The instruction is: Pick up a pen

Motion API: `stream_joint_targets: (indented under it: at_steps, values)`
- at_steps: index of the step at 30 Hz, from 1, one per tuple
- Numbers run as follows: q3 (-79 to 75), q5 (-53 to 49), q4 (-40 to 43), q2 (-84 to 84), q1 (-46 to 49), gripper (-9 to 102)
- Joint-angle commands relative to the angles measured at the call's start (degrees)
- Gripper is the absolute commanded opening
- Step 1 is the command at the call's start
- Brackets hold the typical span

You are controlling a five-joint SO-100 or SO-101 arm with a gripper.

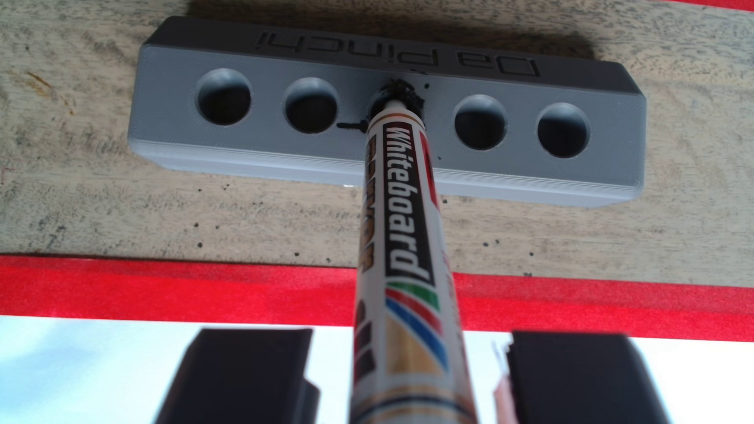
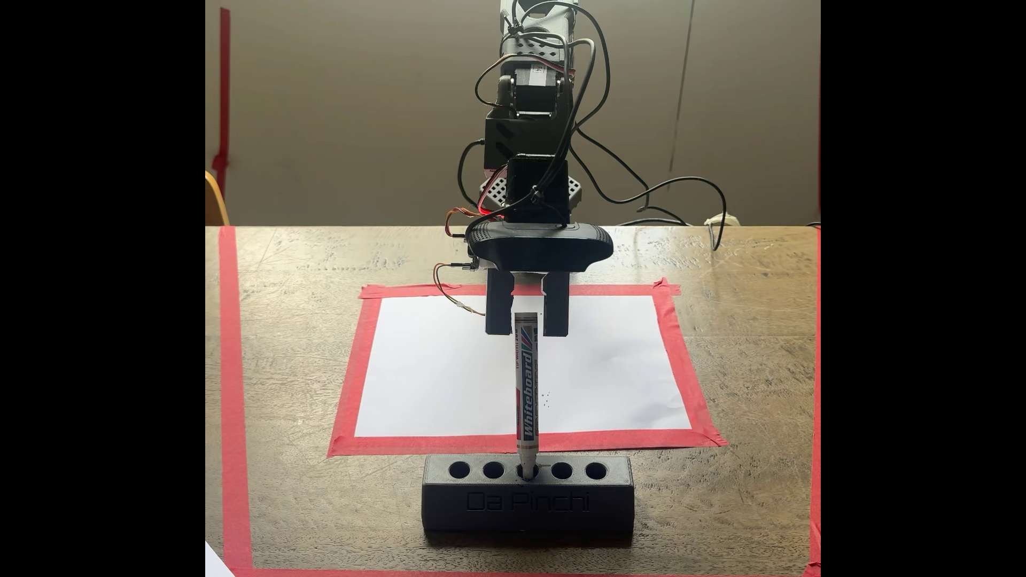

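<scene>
Pre-grasp step: pincer (image 2: 527, 324) spread, fingers straddling top of pen (image 2: 527, 388) without touching, pen upright, tip in middle hole of holder (image 2: 527, 502) near front edge of surface (image 2: 288, 388); next, probably squeeze shut, then lift straight up.

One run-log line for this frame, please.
gripper: open, straddling top of white whiteboard marker | marker: upright in middle hole of grey five-hole holder block | lift: not yet
</scene>
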Motion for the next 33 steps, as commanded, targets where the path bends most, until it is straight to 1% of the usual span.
stream_joint_targets:
  at_steps: [1,7,11,15,20,26,29,33]
  values:
    - [-0.6,-0.3,-1.8,1.4,-0.2,70]
    - [-0.6,-0.3,-1.8,1.3,-0.2,60]
    - [-0.6,-0.3,-1.8,1.2,-0.2,51]
    - [-0.6,-0.4,-1.8,1.1,-0.3,40]
    - [-0.8,-4.3,-1.8,1.2,-0.3,25]
    - [-0.7,-4.4,-1.8,1.3,-0.3,5]
    - [-0.9,-4.0,-1.8,1.1,0.0,0]
    - [-0.8,-4.0,-1.8,1.1,0.1,0]
